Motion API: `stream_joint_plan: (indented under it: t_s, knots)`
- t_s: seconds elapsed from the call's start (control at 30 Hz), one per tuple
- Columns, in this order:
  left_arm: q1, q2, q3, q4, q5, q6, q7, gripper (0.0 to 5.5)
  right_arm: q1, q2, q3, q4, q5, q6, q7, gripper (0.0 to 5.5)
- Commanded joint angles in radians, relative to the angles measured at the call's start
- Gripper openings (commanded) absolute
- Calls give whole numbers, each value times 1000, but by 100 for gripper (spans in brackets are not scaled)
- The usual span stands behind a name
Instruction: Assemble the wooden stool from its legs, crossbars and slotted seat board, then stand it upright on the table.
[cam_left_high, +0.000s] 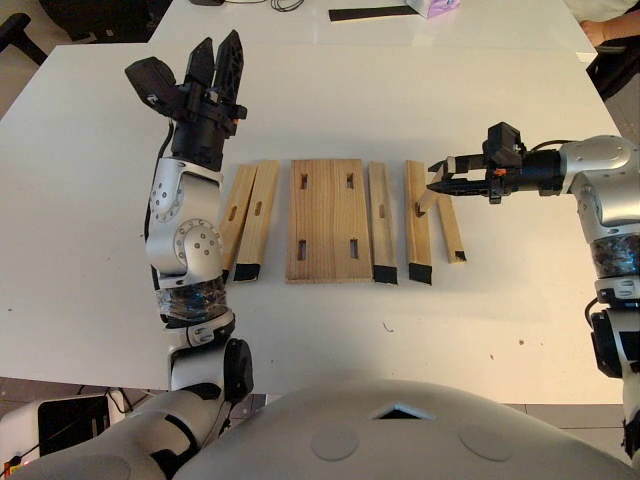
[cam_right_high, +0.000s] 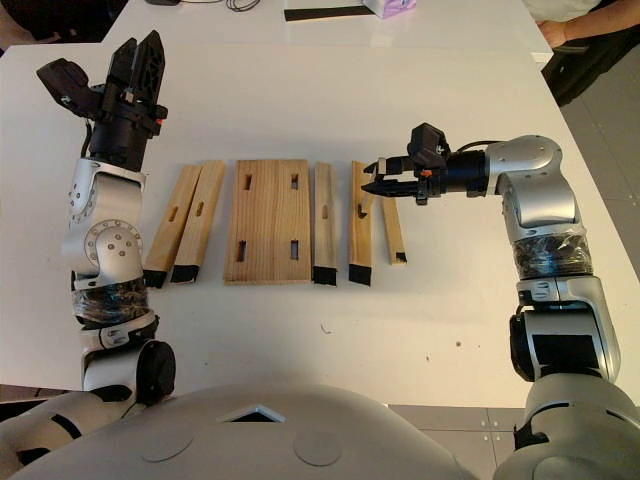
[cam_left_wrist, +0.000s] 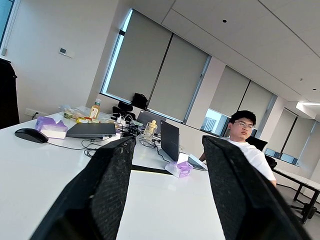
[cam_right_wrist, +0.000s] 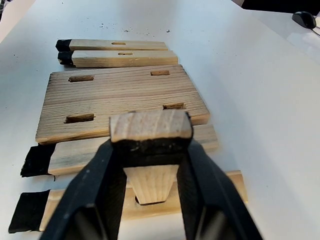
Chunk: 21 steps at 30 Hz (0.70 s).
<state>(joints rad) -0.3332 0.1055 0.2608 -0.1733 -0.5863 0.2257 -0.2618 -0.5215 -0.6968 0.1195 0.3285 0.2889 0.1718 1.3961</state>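
Note:
The slotted seat board (cam_left_high: 328, 220) lies flat mid-table. Two legs (cam_left_high: 248, 218) with black ends lie side by side to its left, and two more (cam_left_high: 381, 222) (cam_left_high: 417, 228) to its right. My right gripper (cam_left_high: 438, 181) is shut on a short crossbar (cam_right_wrist: 150, 131), held tilted, its lower tip at the slot of the rightmost leg (cam_right_wrist: 220, 186). A second crossbar (cam_left_high: 451, 230) lies just right of that leg. My left gripper (cam_left_high: 218, 58) is raised above the table's left part, pointing up and open, with nothing between its fingers (cam_left_wrist: 107, 190).
The white table (cam_left_high: 480, 310) has bare room in front of the parts and along both sides. A black strip (cam_left_high: 370, 12) and a tissue box (cam_left_high: 435, 6) sit on a second table behind.

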Motion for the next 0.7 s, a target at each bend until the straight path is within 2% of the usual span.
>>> stream_joint_plan:
  t_s: [0.03,0.33,0.7]
  knots:
    - [7,-2,-10,-4,-7,9,0,248,7,12,4,-6,-8,3,-9,132]
    - [20,-6,-22,-5,-11,5,-6,248,35,-6,23,-3,-49,-12,-5,132]
    - [34,-13,-39,-14,-14,5,-10,248,94,-7,110,20,-96,-25,-8,132]
